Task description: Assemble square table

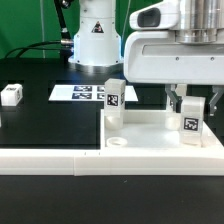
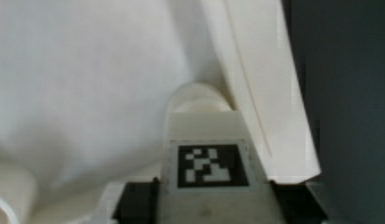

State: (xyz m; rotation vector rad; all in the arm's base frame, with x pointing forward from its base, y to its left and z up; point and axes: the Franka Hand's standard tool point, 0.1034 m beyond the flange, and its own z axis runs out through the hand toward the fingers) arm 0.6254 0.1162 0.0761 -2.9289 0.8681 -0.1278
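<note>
Four small white tagged block legs (image 1: 11, 94) (image 1: 114, 97) (image 1: 190, 114). One large white square table slab (image 1: 150, 132). One long L-shaped rail (image 1: 40, 160). One marker board (image 1: 72, 93). One robot arm (image 1: 170, 50). One black counter (image 1: 45, 125).

green backdrop (image 1: 22, 22) at back, matte black tbl top (image 1: 40, 128) across the fg, even bright light.

slab (image 1: 150, 130): white plastic, smooth, matt, slight sheen in the wrist view. leg (image 2: 210, 130): same white plastic, with a flat printed black-white tag on more than one face. table (image 1: 40, 125): black, matt, no glare. marker board (image 1: 80, 93): thin white sheet, looks like printed paper or card. arm base (image 1: 95, 35): glossy white shell. rail (image 1: 50, 160): white, matt plastic.
</note>
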